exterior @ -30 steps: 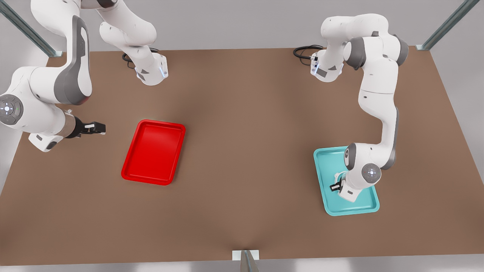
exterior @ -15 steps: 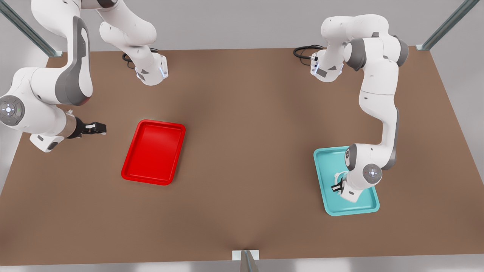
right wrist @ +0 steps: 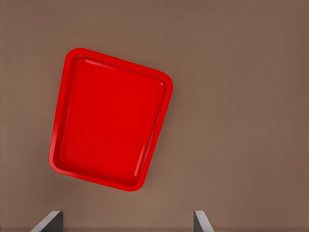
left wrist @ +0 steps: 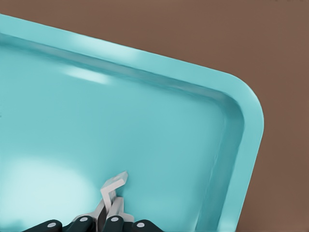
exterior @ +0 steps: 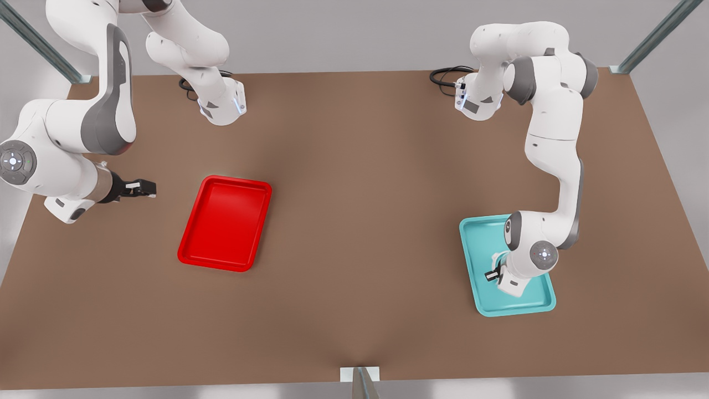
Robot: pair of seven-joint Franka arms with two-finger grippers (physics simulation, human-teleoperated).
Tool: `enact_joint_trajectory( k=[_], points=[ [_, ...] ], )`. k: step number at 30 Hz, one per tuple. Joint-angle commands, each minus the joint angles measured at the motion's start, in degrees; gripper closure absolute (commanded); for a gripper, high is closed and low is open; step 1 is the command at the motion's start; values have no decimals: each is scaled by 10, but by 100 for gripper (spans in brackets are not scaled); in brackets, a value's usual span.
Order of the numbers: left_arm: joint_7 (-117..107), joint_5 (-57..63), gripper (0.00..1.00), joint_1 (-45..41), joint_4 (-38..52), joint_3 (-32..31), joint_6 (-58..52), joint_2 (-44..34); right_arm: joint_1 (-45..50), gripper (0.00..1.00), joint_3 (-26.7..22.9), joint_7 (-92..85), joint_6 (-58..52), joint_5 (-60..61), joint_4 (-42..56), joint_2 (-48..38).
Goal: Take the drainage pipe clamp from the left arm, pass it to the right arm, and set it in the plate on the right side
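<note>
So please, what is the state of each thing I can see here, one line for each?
drainage pipe clamp: pinched in the left tool, just over the teal tray floor.
left tool: shut on the clamp, low over the teal tray.
right tool: open, waiting above the table beside the plate.
plate: flat on the table, nothing in it.
teal tray: flat on the table under the left arm.

A teal tray (exterior: pixel 473 260) sits flat on the brown table (exterior: pixel 360 221) toward the front view's right, with black cables (exterior: pixel 443 75) coiled at the far edge.
</note>
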Motion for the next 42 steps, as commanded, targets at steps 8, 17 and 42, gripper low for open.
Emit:
enact_joint_trajectory(
  k=[8, 17, 42],
  points=[
    [0, -3, 79, 0, 2, -1, 0, -2, -1, 0, 0, 0, -1, 2, 0, -1],
    [-252, -4, 79, -50, -2, -1, -104, -91, 0, 0, 0, -1, 0, 1, 1, 1],
    [-1466, 9, 79, -259, 282, -103, -139, 20, 69, 0, 87, -1174, 346, 328, 11, 199]
  ],
)
